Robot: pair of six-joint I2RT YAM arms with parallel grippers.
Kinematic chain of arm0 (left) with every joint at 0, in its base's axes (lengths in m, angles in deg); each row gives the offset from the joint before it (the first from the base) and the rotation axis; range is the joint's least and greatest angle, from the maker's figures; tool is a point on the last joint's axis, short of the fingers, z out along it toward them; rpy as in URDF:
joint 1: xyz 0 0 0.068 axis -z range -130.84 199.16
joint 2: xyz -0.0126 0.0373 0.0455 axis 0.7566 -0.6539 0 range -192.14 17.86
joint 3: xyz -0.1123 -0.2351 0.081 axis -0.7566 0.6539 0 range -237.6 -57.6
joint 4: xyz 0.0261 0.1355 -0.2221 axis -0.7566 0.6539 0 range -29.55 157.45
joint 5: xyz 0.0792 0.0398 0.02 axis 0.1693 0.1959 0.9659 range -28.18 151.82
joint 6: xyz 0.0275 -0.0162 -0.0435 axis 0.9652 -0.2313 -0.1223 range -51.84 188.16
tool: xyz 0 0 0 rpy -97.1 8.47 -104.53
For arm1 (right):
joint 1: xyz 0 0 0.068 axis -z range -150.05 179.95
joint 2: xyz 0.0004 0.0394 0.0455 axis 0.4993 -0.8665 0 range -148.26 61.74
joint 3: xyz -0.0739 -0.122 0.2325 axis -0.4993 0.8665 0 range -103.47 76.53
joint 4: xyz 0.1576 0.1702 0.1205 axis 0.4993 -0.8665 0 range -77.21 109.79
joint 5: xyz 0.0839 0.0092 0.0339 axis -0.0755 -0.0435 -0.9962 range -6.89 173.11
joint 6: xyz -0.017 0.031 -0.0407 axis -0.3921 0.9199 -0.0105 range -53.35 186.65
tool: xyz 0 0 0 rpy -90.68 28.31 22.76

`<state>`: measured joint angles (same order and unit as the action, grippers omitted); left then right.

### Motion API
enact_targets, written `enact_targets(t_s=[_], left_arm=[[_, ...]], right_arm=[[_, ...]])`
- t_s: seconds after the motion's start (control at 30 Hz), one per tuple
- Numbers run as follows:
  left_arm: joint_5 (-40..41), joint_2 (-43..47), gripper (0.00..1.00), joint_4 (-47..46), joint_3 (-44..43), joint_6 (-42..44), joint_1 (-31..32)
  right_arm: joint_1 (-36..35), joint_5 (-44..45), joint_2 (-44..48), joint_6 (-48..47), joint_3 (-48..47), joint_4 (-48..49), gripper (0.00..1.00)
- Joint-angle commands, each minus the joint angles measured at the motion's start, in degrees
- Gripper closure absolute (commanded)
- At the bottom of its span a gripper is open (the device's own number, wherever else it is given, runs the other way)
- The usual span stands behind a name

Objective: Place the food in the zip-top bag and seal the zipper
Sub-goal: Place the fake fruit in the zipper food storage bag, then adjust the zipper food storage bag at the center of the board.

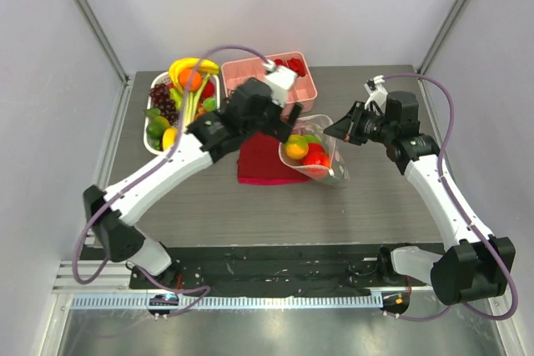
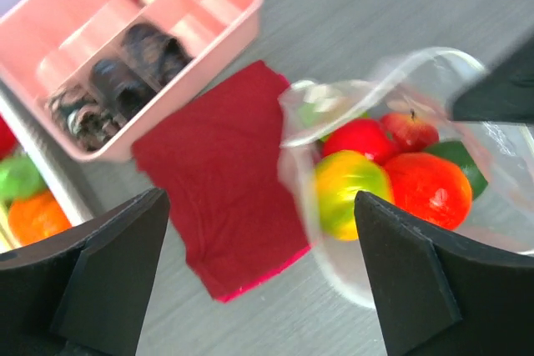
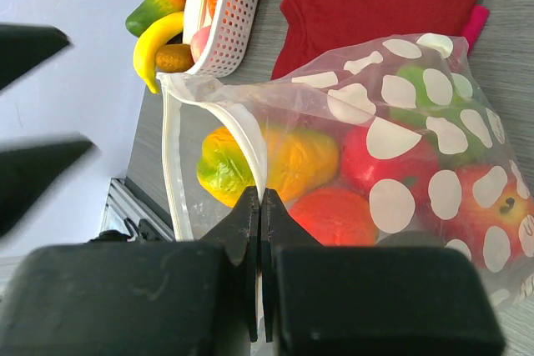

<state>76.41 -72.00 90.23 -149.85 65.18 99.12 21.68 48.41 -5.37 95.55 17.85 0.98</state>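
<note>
Right gripper (image 3: 260,198) pinched tight on the zipper (image 3: 250,143) of the zip-top bag (image 3: 434,114), bag mouth gaping. Left gripper (image 2: 260,202) spread wide, holding nothing, above the dark red cloth (image 2: 225,198). Toy fruits (image 2: 425,185) inside the bag: yellow-green, orange-red, red, green. Bag lying against the cloth's edge, near the pink divided tray (image 2: 225,14).
</note>
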Motion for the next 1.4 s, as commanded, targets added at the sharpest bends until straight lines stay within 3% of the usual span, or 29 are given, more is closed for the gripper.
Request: enact_targets(t_s=[0.0, 0.33, 0.43, 0.53, 0.57, 0.6, 0.63, 0.87, 1.07, 1.2, 1.37], left_arm=[[-11.38, 6.01, 0.07, 5.28, 4.25, -15.19, -8.02], [-29.07, 4.44, 0.11, 3.27, 12.62, -28.39, -8.38], [-30.32, 3.04, 0.19, 1.6, 12.97, -29.8, -8.38], [-31.55, 0.93, 0.61, 3.43, 11.05, -28.93, -8.38], [-33.73, 0.57, 0.86, 4.66, 9.91, -28.31, -8.47], [-34.62, 0.39, 0.96, 7.28, 6.94, -27.61, -8.47], [-35.67, 0.83, 1.0, 8.61, 5.08, -26.21, -8.38], [-39.37, 3.12, 1.0, 13.46, -4.78, -25.06, -8.38], [-37.89, -3.9, 1.0, 15.74, -2.85, -23.3, -9.08], [-37.53, -8.92, 1.0, 18.29, -4.96, -20.31, -9.52], [-42.54, -2.26, 1.0, 12.36, -3.65, -17.58, -9.52]], right_arm=[[0.01, -0.72, 1.11, 0.8, -1.71, 1.93, 0.99], [0.1, -0.98, 2.16, 1.68, -1.18, 2.72, 0.99], [0.19, -1.07, 2.51, 1.77, -0.74, 2.64, 0.99], [0.1, -1.16, 3.12, 1.77, -0.83, 2.38, 0.99], [0.1, -1.16, 3.39, 1.68, -1.09, 2.02, 0.99], [0.1, -1.25, 3.57, 1.33, -1.53, 1.41, 0.99], [0.1, -1.51, 4.0, 0.28, -2.84, -0.86, 0.99], [0.1, -0.12, 6.91, -5.51, -8.47, -10.8, 0.99], [0.01, 6.91, 4.63, -11.76, -2.86, -11.07, 0.99], [-0.34, 7.1, 2.25, -15.54, 1.27, -12.04, 0.99], [-0.25, 7.1, 4.62, -17.92, -3.36, -14.15, 0.99]])
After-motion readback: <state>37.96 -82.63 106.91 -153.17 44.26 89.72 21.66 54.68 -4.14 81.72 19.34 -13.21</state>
